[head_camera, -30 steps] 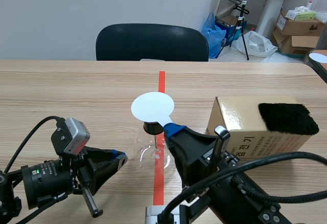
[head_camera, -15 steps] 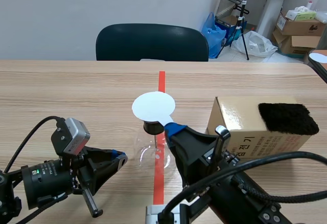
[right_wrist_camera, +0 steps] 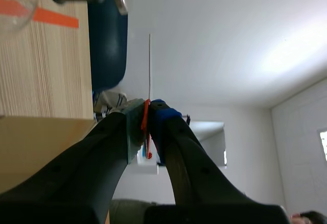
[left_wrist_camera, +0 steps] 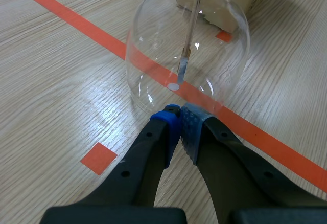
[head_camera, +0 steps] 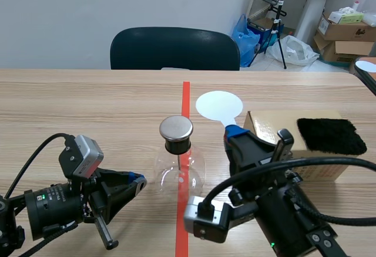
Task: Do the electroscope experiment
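Note:
The electroscope is a clear glass flask (head_camera: 178, 172) with a black neck and a round metal cap (head_camera: 176, 128), standing on the orange-red tape line. My right gripper (head_camera: 233, 131) is shut on the handle of a white round disc (head_camera: 219, 105), held up to the right of the cap and apart from it. In the right wrist view the disc (right_wrist_camera: 149, 65) is edge-on, rising from between the fingers (right_wrist_camera: 163, 119). My left gripper (left_wrist_camera: 180, 124) is shut on nothing, low on the table just short of the flask (left_wrist_camera: 153, 40). A thin rod with a foil leaf (left_wrist_camera: 183, 66) hangs inside the flask.
A tan cardboard box (head_camera: 270, 129) with a black furry cloth (head_camera: 330, 135) on top stands right of the flask, behind my right arm. A dark chair (head_camera: 174, 48) sits across the table. Boxes and bags lie on the floor at the back right.
My right gripper has carried the white disc from over the flask's neck to the right and farther back, uncovering the metal cap. The left arm has not moved.

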